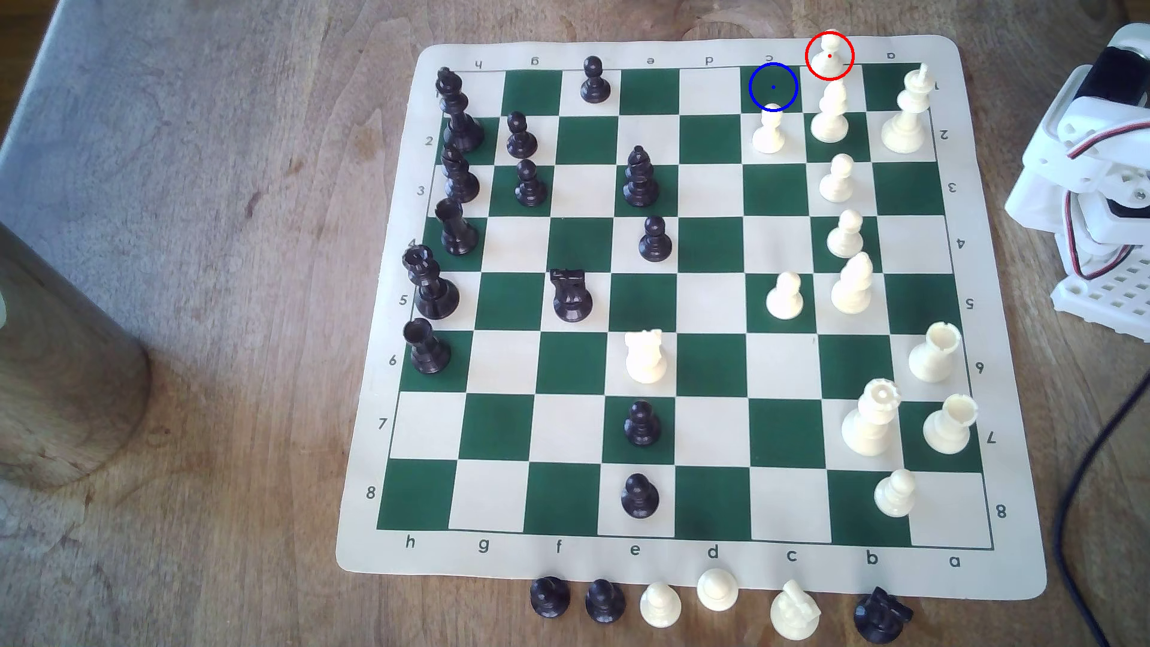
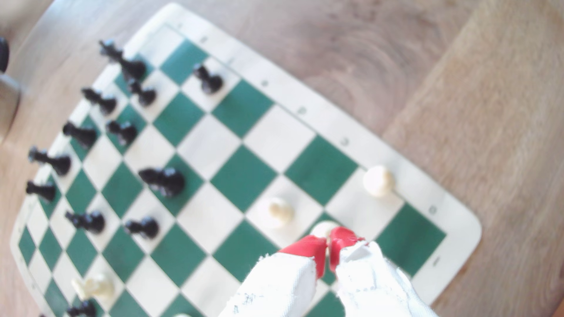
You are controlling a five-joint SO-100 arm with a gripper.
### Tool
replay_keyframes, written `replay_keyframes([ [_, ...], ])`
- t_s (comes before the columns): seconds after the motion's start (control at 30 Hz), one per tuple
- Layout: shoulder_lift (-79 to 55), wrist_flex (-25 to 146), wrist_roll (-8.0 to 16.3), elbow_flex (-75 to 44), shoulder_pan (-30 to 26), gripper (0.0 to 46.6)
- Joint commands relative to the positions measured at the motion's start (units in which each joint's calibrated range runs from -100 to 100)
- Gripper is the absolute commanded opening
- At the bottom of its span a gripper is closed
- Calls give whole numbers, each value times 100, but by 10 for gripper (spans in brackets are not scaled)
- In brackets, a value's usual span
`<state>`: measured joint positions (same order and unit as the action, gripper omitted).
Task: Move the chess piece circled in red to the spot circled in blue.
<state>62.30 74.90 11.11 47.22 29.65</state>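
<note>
Red-tipped hand (image 2: 329,243) nearest wrist camera, fingertips nearly together, holding nothing, hovering above cream pawn (image 2: 323,229). Exterior view: pawn circled in red (image 1: 829,51) stands on board's (image 1: 684,569) cream border, two o'clock from blue-ringed green square (image 1: 773,86). Board lies on wooden desk (image 1: 218,249).

Chess mat on a wooden counter, one pawn ringed in red.

The small cream-white plastic pawn (image 1: 829,50) stands upright on the mat's pale far border, just beyond the b column. The blue-ringed dark green square (image 1: 773,87) lies near it, toward the exterior view's left, with another cream pawn (image 1: 769,132) just beside the ring.
</note>
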Motion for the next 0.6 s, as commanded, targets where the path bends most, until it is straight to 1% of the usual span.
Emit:
replay_keyframes([
  [0.0, -712, 61, 142, -561, 129, 13],
  [0.07, -1179, -21, 132, -615, 270, 55],
  [0.13, -1493, -103, 117, -624, 364, 84],
  [0.23, -1926, -299, 59, -615, 489, 107],
  [0.33, -2214, -479, 39, -633, 504, 113],
  [0.47, -2775, -692, -34, -715, 575, 102],
  [0.57, -3199, -954, -107, -742, 684, 102],
])
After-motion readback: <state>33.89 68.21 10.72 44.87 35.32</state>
